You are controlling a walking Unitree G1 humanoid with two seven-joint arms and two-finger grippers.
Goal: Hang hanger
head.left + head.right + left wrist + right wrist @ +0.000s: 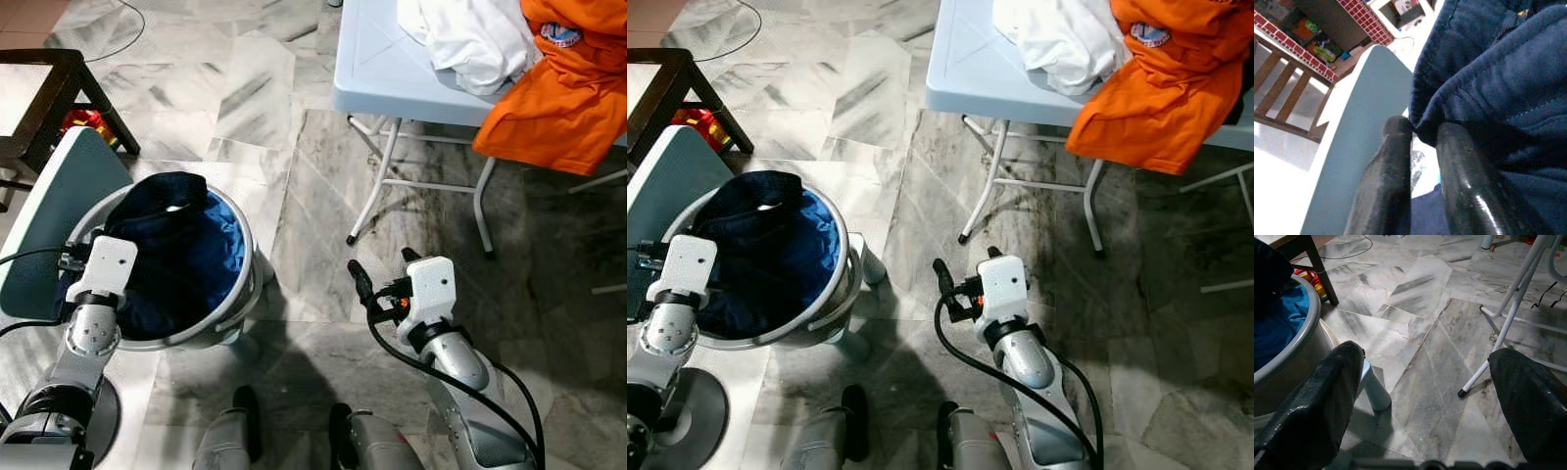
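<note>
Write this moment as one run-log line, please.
left hand: shut on dark navy cloth garment in round grey plastic basket | right hand: open, over grey marble floor

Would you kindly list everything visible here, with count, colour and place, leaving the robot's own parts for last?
Basket: one, grey, on a pale blue stool before the left arm.
Dark garment: one, navy, piled in the basket over blue cloth.
Folding table: one, pale blue top, white legs, ahead on the right.
White garment: one, on the folding table.
Orange garment: one, draped over the table's edge.
Wooden table: one, dark brown, far left.
Floor: grey marble tiles.
Left gripper: black fingers pinching the dark garment's edge.
Right gripper: black fingers wide apart over the floor.
</note>
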